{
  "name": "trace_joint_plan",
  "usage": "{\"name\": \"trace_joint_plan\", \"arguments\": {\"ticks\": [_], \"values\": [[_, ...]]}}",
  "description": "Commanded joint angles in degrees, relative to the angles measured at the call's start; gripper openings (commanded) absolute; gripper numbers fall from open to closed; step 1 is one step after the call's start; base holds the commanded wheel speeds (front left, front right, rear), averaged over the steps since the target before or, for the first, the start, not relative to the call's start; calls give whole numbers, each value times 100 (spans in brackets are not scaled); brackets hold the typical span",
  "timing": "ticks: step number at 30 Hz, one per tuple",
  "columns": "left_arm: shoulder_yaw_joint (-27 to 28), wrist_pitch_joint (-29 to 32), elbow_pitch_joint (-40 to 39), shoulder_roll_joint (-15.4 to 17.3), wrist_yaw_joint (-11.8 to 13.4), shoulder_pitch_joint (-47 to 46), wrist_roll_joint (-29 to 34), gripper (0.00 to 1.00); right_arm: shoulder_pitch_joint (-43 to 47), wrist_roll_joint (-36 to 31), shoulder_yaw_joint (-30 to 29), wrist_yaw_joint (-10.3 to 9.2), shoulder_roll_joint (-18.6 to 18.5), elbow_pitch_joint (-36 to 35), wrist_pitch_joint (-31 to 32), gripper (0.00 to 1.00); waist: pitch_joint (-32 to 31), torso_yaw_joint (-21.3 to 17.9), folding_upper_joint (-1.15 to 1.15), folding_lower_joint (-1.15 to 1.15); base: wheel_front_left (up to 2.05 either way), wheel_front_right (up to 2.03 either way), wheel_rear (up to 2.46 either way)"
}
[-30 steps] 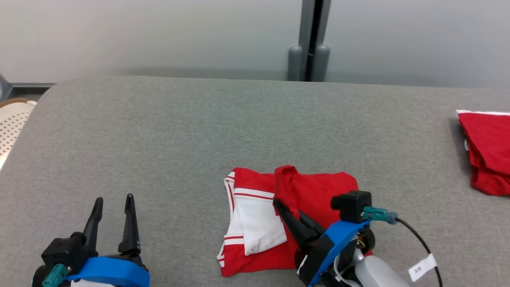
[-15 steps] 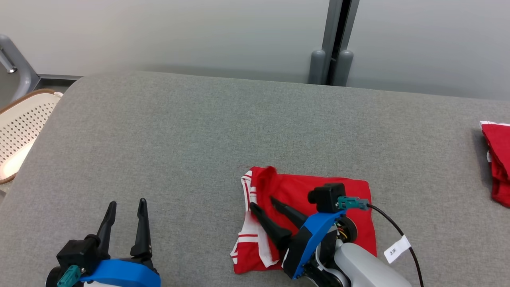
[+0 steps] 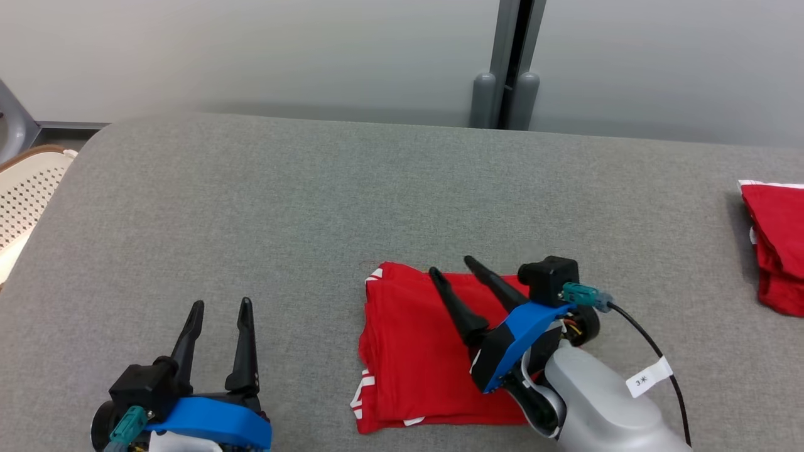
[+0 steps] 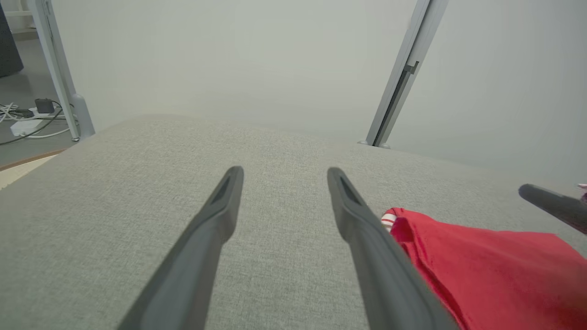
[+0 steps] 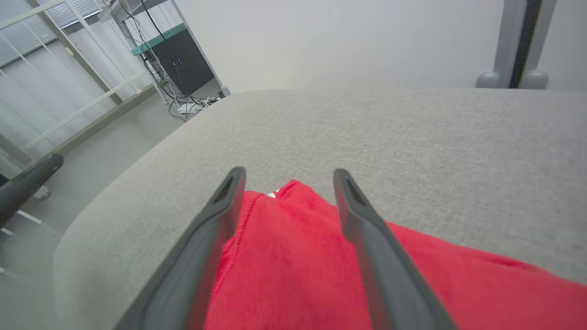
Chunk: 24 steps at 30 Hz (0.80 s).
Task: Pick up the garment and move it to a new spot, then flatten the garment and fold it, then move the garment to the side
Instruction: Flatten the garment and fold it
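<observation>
I see the red garment (image 3: 418, 351) folded flat on the grey table (image 3: 251, 207), near its front edge. My right gripper (image 3: 451, 265) is over the garment's right half, fingers apart; I cannot tell whether it touches the cloth. My left gripper (image 3: 222, 303) is spread, well left of the garment. Another red cloth (image 3: 776, 245) lies far right.
</observation>
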Motion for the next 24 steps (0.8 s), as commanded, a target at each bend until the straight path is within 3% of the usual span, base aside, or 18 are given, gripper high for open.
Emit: {"name": "trace_joint_plan", "arguments": {"ticks": [1,7,11,15,24], "values": [[2,-19,-25,-16,-3,-89,50,100,-75,-116,-81,0,-15,40,-39,100,-10,-27,0,0,0,0,0],[-85,-23,-44,-125,-16,-204,172,100,222,-1362,-1315,0,-16,-16,-90,100,-50,-206,0,0,0,0,0],[-67,-24,-8,-193,-48,-221,218,100,753,-2354,-2249,0,-13,-582,-89,100,-107,-314,0,0,0,0,0],[33,-25,49,-196,-73,-95,289,100,1433,-2941,-2812,0,-12,-1197,-91,100,-187,-400,0,0,0,0,0],[512,-27,114,-356,-135,277,467,100,2545,-3025,-3407,0,-13,-2156,-92,100,-323,-535,0,0,0,0,0]]}}
